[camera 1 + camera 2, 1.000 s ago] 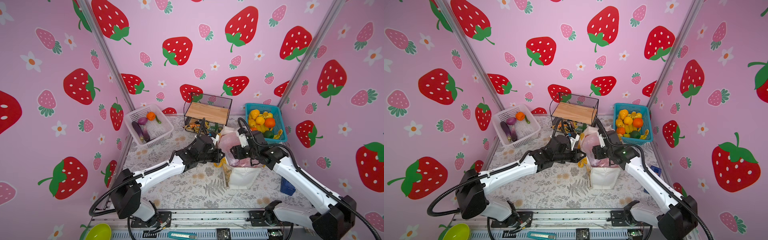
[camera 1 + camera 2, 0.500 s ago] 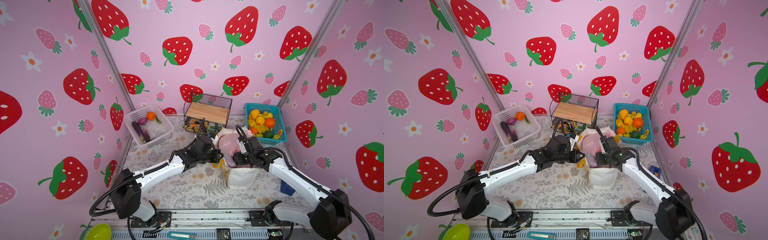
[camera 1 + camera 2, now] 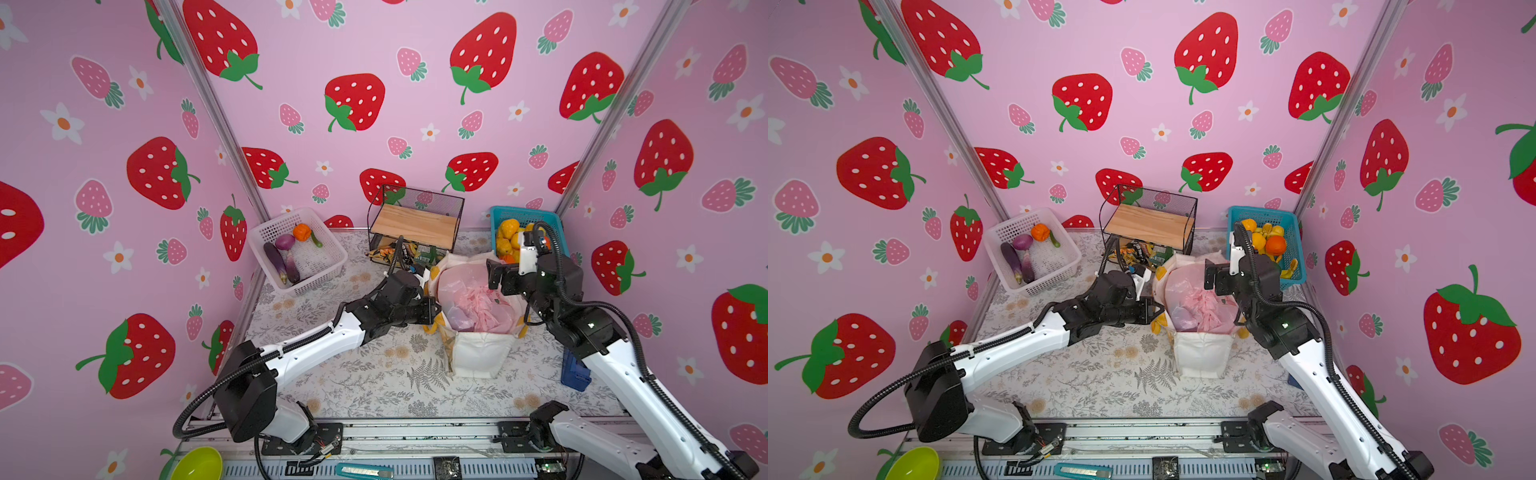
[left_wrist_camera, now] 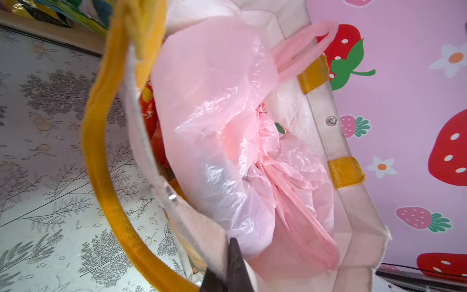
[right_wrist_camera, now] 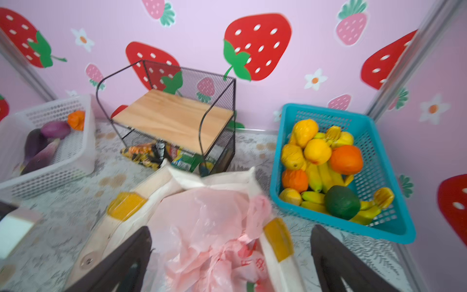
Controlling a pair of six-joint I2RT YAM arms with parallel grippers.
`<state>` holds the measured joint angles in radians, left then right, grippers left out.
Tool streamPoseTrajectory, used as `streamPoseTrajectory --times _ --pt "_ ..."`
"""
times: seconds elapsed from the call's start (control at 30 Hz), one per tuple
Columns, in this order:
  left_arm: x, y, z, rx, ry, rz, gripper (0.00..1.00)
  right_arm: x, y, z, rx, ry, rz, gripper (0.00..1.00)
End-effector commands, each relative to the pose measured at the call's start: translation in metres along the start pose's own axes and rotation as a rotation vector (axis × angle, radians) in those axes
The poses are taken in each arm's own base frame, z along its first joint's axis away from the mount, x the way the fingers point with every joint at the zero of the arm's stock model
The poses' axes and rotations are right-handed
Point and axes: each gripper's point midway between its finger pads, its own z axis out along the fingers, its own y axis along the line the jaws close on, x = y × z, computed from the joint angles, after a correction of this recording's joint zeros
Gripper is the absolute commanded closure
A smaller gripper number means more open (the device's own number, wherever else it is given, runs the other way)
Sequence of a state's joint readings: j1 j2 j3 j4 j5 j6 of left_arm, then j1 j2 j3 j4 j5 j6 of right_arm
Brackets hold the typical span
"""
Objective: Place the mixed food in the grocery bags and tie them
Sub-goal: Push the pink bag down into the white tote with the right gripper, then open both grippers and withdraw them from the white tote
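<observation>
Slightly right of the middle of the leaf-printed table (image 3: 374,374) stands the large white canvas tote (image 3: 478,357) with yellow handles, upright, its mouth open. The thin translucent pink plastic bag (image 3: 478,299) sits crumpled inside it and fills nearly the whole mouth.

The left gripper (image 3: 432,312) reaches the tote's left rim. In both top views its fingertips are hidden. The left wrist view shows the dark fingers (image 4: 236,263) pressed together on the tote's rim, beside a curved yellow handle (image 4: 101,156). Only this view shows also a red-orange crinkly packet (image 4: 150,118), squeezed between the tote's wall and the bag.

The right gripper (image 3: 498,278) hangs over the far right side of the tote's mouth. Its wrist view shows what the top views do not: the two dark fingers (image 5: 126,260) stand wide apart and hold nothing, and the bag lies below between them.

Behind the tote is a black wire-mesh shelf (image 3: 415,224) with a wooden board, and colourful snack packets (image 3: 390,252) lie under it. The blue lattice plastic basket (image 3: 521,214) at the back right is partly covered by the right arm in a top view. The right wrist view shows its fruit pile fully, also a dark green round fruit (image 5: 342,202). The white lattice plastic basket (image 3: 274,226) at the back left holds purple toy aubergines (image 3: 276,259).
</observation>
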<state>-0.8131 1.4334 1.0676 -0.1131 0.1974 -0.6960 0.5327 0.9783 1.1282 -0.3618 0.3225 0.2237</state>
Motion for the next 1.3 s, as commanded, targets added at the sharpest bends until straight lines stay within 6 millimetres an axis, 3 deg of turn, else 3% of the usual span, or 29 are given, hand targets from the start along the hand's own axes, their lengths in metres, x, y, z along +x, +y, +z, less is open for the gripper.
streamPoseTrajectory --times 0.0,0.07,0.3,0.43,0.47,0.6,0.67,0.73,0.8,0.83,1.07,1.17,1.27 --pt "-0.033 0.005 -0.028 -0.032 -0.155 -0.014 1.00 -0.011 -0.021 0.010 0.098 -0.016 -0.040 0.00" --pt "-0.032 0.014 -0.039 -0.051 -0.173 -0.029 1.00 -0.016 -0.022 0.018 0.095 -0.032 -0.027 0.00" --pt "-0.028 0.047 -0.077 -0.128 -0.240 -0.079 1.00 0.001 -0.020 0.047 0.066 0.020 -0.007 0.00" --pt "-0.021 0.065 -0.080 -0.155 -0.242 -0.110 1.00 0.013 -0.025 0.061 0.073 0.050 0.006 0.00" --pt "-0.019 0.068 -0.078 -0.156 -0.227 -0.119 0.96 0.015 -0.025 0.064 0.071 0.054 0.010 0.00" --pt "-0.022 0.078 -0.082 -0.178 -0.189 -0.111 0.57 0.021 -0.031 0.073 0.094 0.056 0.025 0.00" --pt "-0.032 0.080 -0.097 -0.206 -0.217 -0.069 0.45 0.018 -0.038 0.074 0.131 0.027 0.017 0.00" --pt "-0.045 0.083 -0.120 -0.268 -0.285 -0.006 0.25 0.019 -0.050 0.074 0.199 -0.019 -0.005 0.00" --pt "-0.060 0.087 -0.146 -0.338 -0.381 0.056 0.07 0.027 -0.058 0.076 0.247 -0.058 -0.011 0.00" --pt "-0.067 0.088 -0.159 -0.371 -0.433 0.092 0.02 0.032 -0.063 0.077 0.273 -0.071 -0.006 0.00" --pt "-0.104 0.108 -0.235 -0.611 -0.766 0.226 0.01 0.051 -0.098 0.085 0.455 -0.156 -0.020 0.00" --pt "-0.114 0.131 -0.252 -0.733 -0.884 0.264 0.01 0.057 -0.107 0.088 0.492 -0.188 -0.050 0.00" --pt "-0.120 0.179 -0.254 -0.962 -0.885 0.388 0.01 0.071 -0.114 0.098 0.494 -0.170 -0.050 0.00"
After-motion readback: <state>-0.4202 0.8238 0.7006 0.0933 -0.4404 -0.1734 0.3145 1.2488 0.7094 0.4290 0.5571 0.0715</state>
